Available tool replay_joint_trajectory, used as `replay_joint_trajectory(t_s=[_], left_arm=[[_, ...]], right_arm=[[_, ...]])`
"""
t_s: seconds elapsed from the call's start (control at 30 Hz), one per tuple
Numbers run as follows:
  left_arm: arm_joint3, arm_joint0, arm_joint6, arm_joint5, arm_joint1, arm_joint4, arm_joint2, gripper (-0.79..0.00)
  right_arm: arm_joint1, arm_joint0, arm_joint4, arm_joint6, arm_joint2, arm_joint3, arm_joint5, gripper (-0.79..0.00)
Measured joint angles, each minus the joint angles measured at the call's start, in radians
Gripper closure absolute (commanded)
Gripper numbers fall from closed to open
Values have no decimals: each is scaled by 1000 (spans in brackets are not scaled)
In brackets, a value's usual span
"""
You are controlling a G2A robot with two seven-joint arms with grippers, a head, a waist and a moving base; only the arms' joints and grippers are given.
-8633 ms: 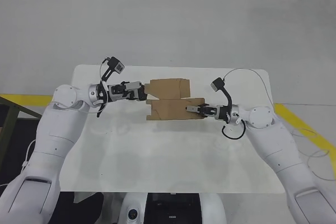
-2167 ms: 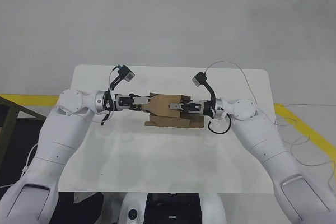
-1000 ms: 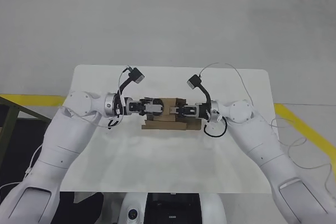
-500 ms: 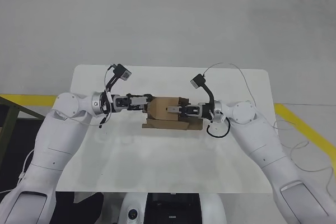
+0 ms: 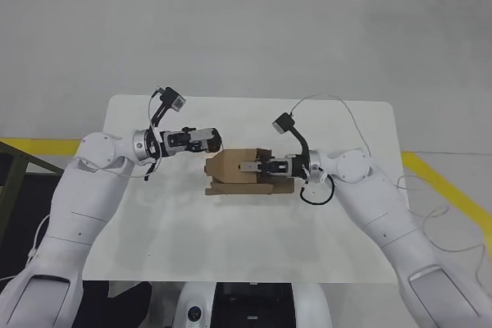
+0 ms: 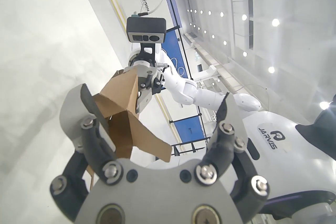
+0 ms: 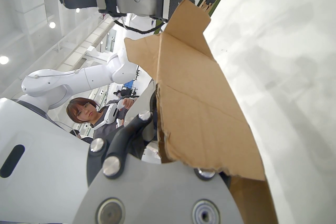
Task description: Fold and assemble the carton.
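In the air over the middle of the tabletop (image 5: 230, 238), brown carton (image 5: 234, 168) half-folded — right jaws clamped on its flap, left jaws spread wide, empty, just beside its other end.

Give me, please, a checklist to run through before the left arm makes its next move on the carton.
1. Left jaws open: ok.
2. Left jaws lined up on a flap of the carton: cannot tell.
3. Right jaws shut on the carton's panel: ok.
4. Carton resting on the table: not ok; right jaws hold it above the table.
5. Carton squared up, flaps closed: not ok; flaps stand loose.
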State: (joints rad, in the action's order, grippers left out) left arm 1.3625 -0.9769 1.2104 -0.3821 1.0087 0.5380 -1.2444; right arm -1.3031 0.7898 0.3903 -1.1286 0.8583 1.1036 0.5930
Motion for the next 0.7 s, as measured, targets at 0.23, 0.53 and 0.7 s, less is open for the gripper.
replay_joint_trajectory(t_s=[0.23, 0.53, 0.7], left_arm=[[-14, 14, -16, 1, 7, -8, 28, -785], [3, 16, -3, 2, 11, -17, 49, -785], [8, 13, 5, 3, 12, -19, 52, -785]], right_arm=[[-9, -7, 9, -22, -22, -1, 9, 0], [-21, -20, 21, -39, -48, -17, 9, 0], [-23, -24, 28, -38, -45, -29, 14, 0]])
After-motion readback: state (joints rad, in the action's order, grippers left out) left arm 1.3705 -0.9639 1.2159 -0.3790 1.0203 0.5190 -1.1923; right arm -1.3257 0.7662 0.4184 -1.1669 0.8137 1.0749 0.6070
